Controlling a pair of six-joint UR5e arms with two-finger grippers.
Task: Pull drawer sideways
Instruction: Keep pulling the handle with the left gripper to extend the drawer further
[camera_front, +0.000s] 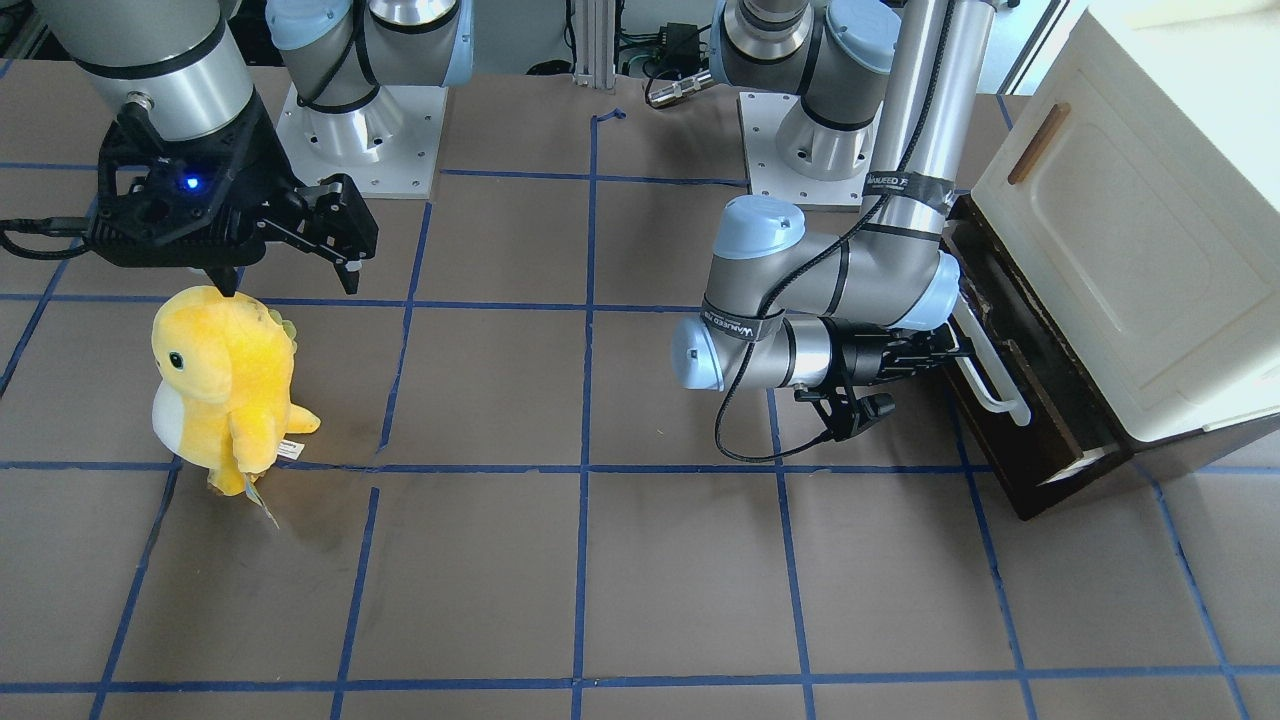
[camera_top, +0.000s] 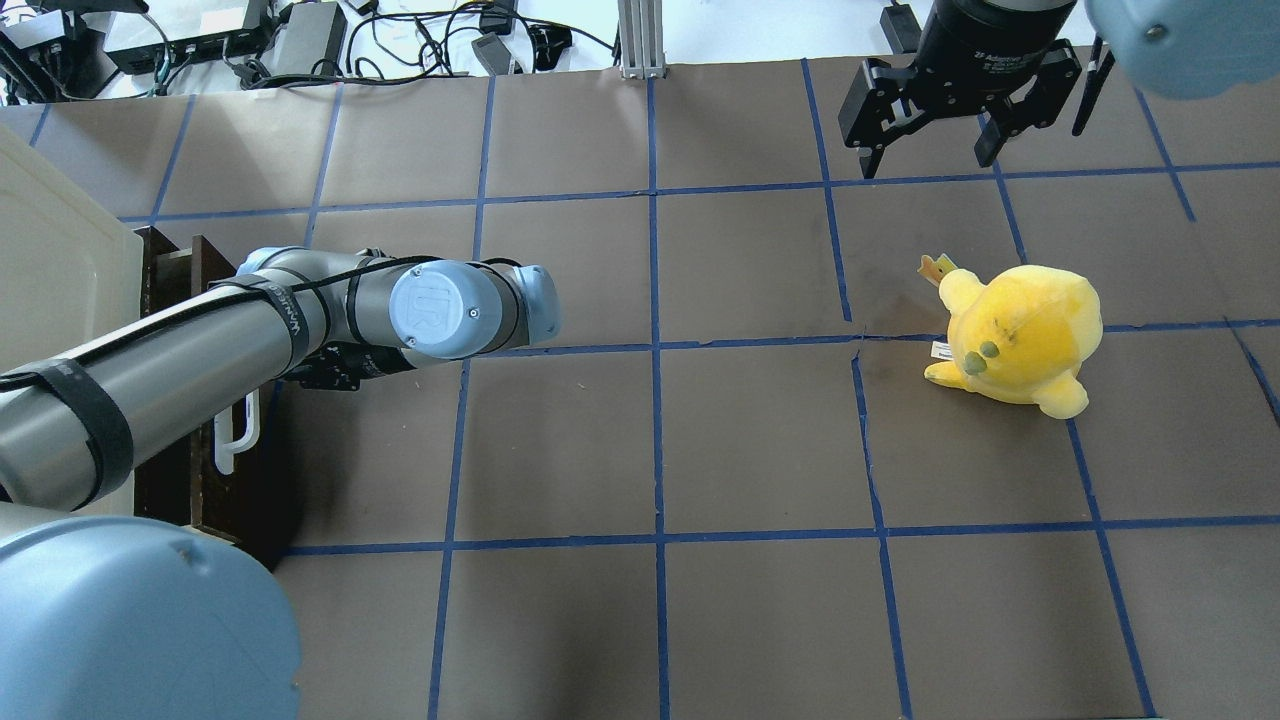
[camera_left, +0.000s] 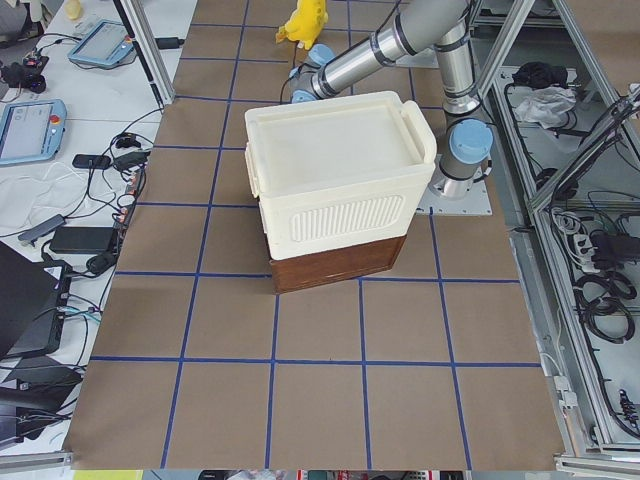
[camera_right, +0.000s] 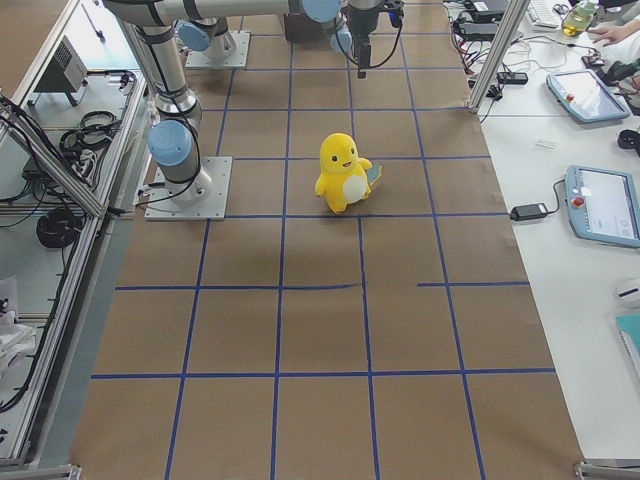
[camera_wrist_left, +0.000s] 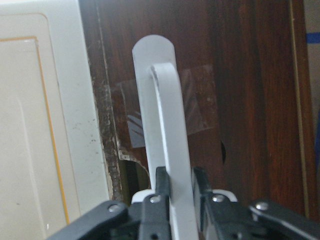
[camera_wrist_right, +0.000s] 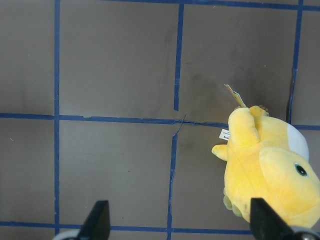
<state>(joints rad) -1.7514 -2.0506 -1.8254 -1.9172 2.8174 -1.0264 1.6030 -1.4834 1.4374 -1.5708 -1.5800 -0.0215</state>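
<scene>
The dark brown drawer (camera_front: 1000, 455) sits under a cream cabinet (camera_front: 1130, 230) at the table's end and is pulled out a little, so a strip of its dark interior shows. Its long white bar handle (camera_front: 988, 372) runs along the front. My left gripper (camera_front: 952, 352) reaches sideways to it. In the left wrist view my left gripper (camera_wrist_left: 180, 182) is shut on the white handle (camera_wrist_left: 162, 100) in front of the drawer's wood face (camera_wrist_left: 245, 100). My right gripper (camera_front: 288, 280) hangs open and empty above the table. It also shows open in the overhead view (camera_top: 925, 160) and in the right wrist view (camera_wrist_right: 180, 222).
A yellow plush toy (camera_front: 225, 385) stands just below the right gripper; it also shows in the overhead view (camera_top: 1015, 335) and the right wrist view (camera_wrist_right: 270, 170). The cabinet has a panelled door with a small wooden handle (camera_front: 1038, 143). Both arm bases stand at the robot's side.
</scene>
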